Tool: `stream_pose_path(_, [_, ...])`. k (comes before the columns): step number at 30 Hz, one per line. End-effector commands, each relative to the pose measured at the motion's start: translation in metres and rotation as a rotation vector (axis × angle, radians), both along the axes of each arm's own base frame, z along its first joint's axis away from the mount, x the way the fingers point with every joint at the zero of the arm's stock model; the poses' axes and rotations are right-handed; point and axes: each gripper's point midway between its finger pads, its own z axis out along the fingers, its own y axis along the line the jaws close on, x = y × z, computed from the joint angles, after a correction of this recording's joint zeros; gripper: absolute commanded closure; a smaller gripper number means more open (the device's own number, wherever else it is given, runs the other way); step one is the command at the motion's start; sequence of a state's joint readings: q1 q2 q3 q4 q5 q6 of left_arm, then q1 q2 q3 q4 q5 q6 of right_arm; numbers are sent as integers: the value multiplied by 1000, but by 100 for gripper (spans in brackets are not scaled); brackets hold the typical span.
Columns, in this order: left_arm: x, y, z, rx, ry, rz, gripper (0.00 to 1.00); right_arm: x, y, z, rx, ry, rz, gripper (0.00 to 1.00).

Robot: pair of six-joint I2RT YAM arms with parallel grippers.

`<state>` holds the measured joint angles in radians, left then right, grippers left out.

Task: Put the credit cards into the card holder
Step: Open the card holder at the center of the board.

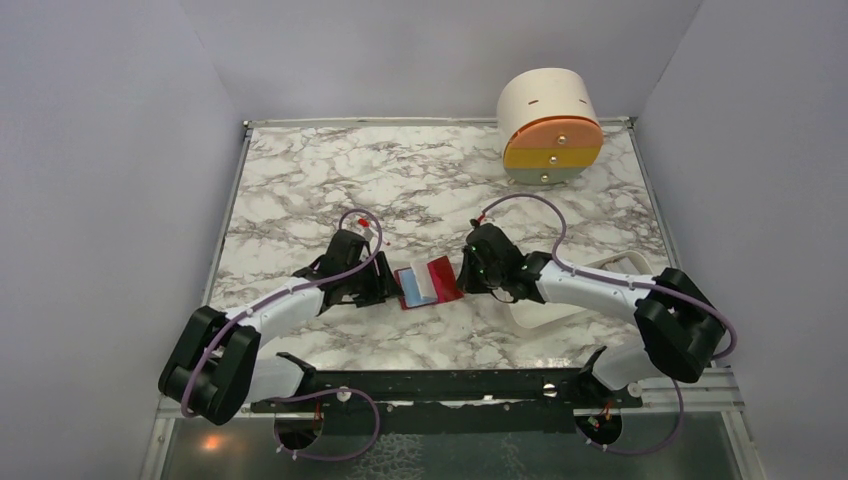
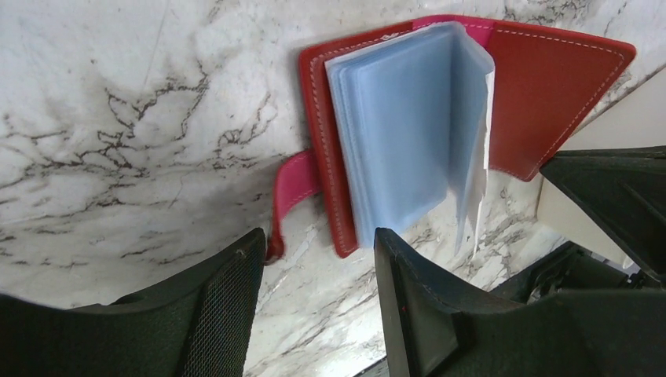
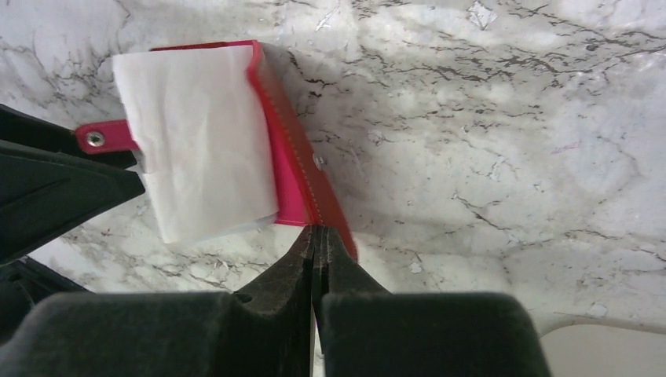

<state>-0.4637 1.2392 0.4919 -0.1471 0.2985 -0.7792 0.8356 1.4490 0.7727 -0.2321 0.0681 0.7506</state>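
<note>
The red card holder (image 1: 432,281) lies open on the marble table between my two grippers. Its clear plastic sleeves (image 2: 400,126) are fanned up, and a white paper insert (image 3: 196,133) shows in the right wrist view. Its pink strap with the snap stud (image 3: 96,139) points toward the left gripper. My left gripper (image 2: 318,239) is open and empty, just short of the holder's strap side (image 2: 318,157). My right gripper (image 3: 316,232) is shut, its tips pinching the corner of the holder's red cover (image 3: 302,157). No credit cards are in view.
The round cream drawer unit (image 1: 548,125) stands at the back right. A white oblong tray (image 1: 610,268) lies under the right arm, its edge showing in the left wrist view (image 2: 628,118). Grey walls close in the table on three sides.
</note>
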Motion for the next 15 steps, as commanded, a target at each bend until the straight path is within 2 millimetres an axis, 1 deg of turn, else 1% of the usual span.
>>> stream_pose_path(1, [15,-4,-3,-13,-47,12,44,-1,-4,-9,-35,29,28,99])
stream_pose_path(4, [18,-5,-10,-5,-35,13,44,0,-6,-13,-38,36,21,99])
stream_pose_path(8, [20,-8,-16,-11,-24,13,44,-1,-11,-22,-48,55,13,99])
stream_pose_path(12, [21,-10,-17,-21,-24,13,46,-1,-13,-28,-56,61,11,99])
stream_pose_path(15, [21,-12,-15,-36,-23,7,51,-2,-13,-29,-59,61,13,99])
